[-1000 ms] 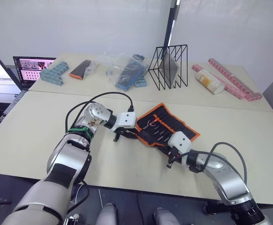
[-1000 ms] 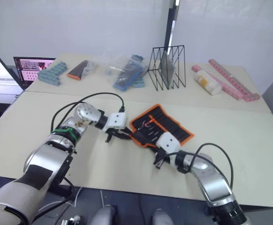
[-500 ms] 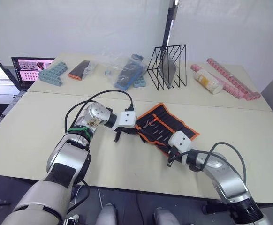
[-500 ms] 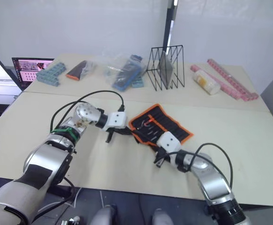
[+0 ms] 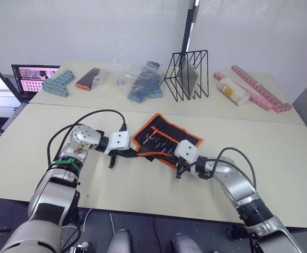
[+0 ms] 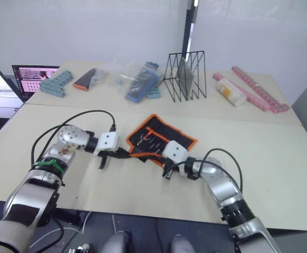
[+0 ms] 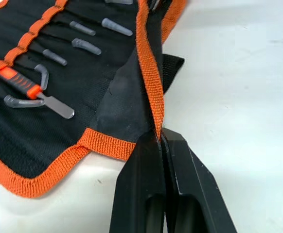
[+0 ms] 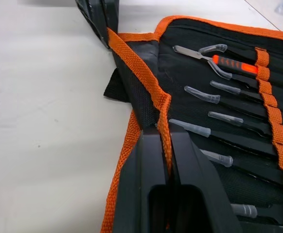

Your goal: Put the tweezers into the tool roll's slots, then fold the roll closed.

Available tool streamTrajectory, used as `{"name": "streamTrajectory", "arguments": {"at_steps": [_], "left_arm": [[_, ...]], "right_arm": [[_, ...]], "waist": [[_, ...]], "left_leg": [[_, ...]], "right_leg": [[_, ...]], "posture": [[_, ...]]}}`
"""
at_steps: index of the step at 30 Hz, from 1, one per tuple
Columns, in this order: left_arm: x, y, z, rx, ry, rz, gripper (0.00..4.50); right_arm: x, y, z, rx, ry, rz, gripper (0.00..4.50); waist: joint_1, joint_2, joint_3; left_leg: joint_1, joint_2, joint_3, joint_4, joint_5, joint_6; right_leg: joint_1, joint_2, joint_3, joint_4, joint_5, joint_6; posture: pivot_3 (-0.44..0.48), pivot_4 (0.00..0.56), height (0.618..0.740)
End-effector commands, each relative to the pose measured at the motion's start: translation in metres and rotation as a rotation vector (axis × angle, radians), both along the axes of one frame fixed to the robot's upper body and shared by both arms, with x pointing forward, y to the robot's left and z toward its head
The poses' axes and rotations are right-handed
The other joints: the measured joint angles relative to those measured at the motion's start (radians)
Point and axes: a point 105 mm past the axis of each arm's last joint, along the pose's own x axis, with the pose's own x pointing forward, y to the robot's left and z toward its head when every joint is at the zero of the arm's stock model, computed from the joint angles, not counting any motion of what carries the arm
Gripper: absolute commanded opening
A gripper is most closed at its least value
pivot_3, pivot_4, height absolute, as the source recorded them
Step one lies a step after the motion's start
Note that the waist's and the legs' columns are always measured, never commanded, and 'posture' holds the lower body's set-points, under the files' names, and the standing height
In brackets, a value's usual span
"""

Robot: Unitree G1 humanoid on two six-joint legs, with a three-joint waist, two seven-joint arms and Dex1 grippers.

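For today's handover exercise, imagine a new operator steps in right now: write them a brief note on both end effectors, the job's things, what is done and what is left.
Left end effector: shut on the tool roll, pinching its orange edge at the near corner.
Right end effector: shut on the same edge, further along.
The tool roll lies open on the table, its near flap lifted between the two grips.
The tweezers sit in the slots, capped tips showing.
Done: tweezers loaded.
Left: fold the flap over and close the roll.

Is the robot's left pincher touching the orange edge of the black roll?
Touching. In the left wrist view, the left gripper has its two black fingers closed on the orange edging of the tool roll, pinching it.
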Motion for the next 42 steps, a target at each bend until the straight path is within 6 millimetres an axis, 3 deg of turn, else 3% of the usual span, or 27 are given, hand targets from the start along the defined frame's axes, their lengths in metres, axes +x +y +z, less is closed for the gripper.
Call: {"name": "streamTrajectory", "arguments": {"at_steps": [1, 7, 13, 16, 21, 31, 42], "left_arm": [[-0.018, 0.013, 0.004, -0.002, 0.046, 0.033, 0.03], [-0.042, 0.004, 0.007, -0.031, 0.097, 0.048, 0.03], [-0.042, 0.015, 0.009, -0.010, 0.087, 0.106, 0.03], [-0.042, 0.015, 0.012, -0.045, 0.098, 0.121, 0.03], [-0.035, 0.004, 0.023, -0.131, 0.086, 0.150, 0.03], [-0.002, 0.015, 0.022, -0.132, 0.012, 0.314, 0.03], [0.018, 0.002, 0.011, -0.111, -0.008, 0.398, 0.03]], "right_arm": [[0.010, -0.011, 0.003, -0.020, -0.035, -0.027, 0.00], [0.000, -0.022, 0.004, -0.004, -0.005, -0.005, 0.00], [-0.031, -0.032, 0.003, 0.004, 0.064, 0.057, 0.00], [-0.037, -0.034, 0.005, 0.013, 0.074, 0.059, 0.00], [-0.030, -0.044, 0.007, -0.004, 0.081, 0.036, 0.00], [-0.010, -0.044, 0.013, 0.014, 0.128, 0.005, 0.00], [0.016, -0.048, 0.009, -0.002, 0.134, -0.063, 0.00]], "waist": [[-0.001, 0.000, 0.000], [0.008, 0.000, 0.000], [0.013, 0.000, 0.000], [0.011, 0.000, 0.000], [0.010, 0.000, 0.000], [0.010, 0.000, 0.000], [0.010, 0.000, 0.000]], "left_leg": [[0.001, 0.000, 0.000, 0.000, 0.000, 0.000], [0.002, 0.000, 0.000, 0.000, 0.000, 0.000], [0.002, 0.000, 0.000, 0.000, 0.000, 0.000], [0.002, 0.000, 0.000, 0.001, 0.000, 0.000], [0.002, 0.001, 0.000, 0.001, 0.000, 0.000], [0.002, 0.001, 0.000, 0.001, 0.000, 0.000], [0.002, 0.000, 0.000, 0.001, 0.000, 0.000]], "right_leg": [[0.000, 0.000, 0.000, 0.001, 0.000, 0.000], [0.001, 0.000, 0.000, 0.001, 0.000, 0.000], [0.001, 0.000, 0.000, 0.000, 0.000, 0.000], [0.001, 0.000, 0.000, 0.000, 0.000, 0.000], [0.001, 0.000, 0.000, 0.000, 0.000, 0.000], [0.001, 0.000, 0.000, 0.000, 0.000, 0.000], [0.001, 0.000, 0.000, 0.000, 0.000, 0.000]], "posture": [[0.000, 0.150, 0.734], [0.000, 0.150, 0.734], [0.000, 0.150, 0.734], [0.000, 0.150, 0.734], [0.000, 0.150, 0.734], [0.000, 0.150, 0.734], [0.000, 0.150, 0.734]]}}
